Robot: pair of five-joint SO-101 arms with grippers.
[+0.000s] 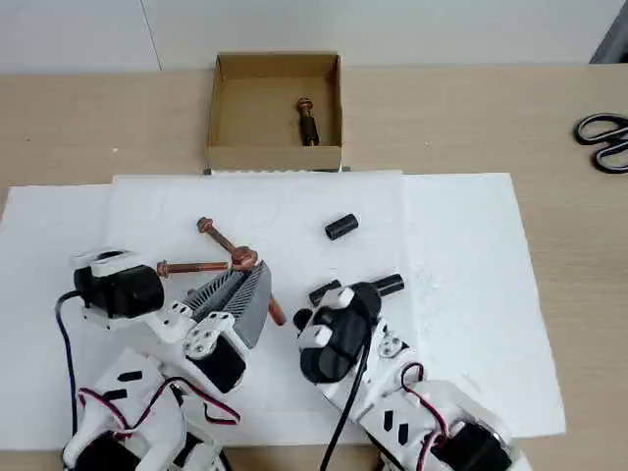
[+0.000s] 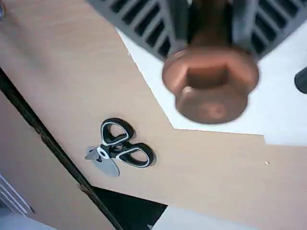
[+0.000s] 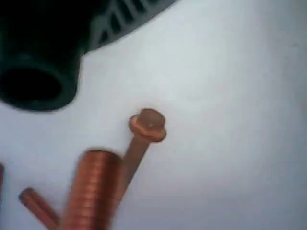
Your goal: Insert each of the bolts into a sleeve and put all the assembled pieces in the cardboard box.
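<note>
Your left tool [image 1: 250, 272] is pinching a bolt [image 2: 211, 86] on its stem, just behind the head. It sits on the left part of the paper [image 1: 471, 294]. Your right tool [image 1: 373, 288] is just to the right and is pinching a black sleeve [image 1: 391, 285]. The bolt's thread end points near and right, toward the right arm. Bolt and sleeve are apart, and I think they are not lined up yet.

Here is what could go wrong. The bolt is held close to its head, so the long end may swing if it bumps the sleeve's rim. Then the bolt may slip or drop. If you push while the bolt is tilted, the thread may catch on the rim and jam. It could also twist the sleeve out of the right tool.

Two spare bolts [image 1: 191, 266] lie right by the tip of the left tool. If you turn that tool low over the paper, you may knock them and make them roll. A spare sleeve [image 1: 341, 227] lies a bit farther off. It is round and may roll too.

One done piece [image 1: 308, 122] lies in the box [image 1: 275, 157], at the far edge of the paper. Lift high over the near wall, or you may push the box away.
</note>
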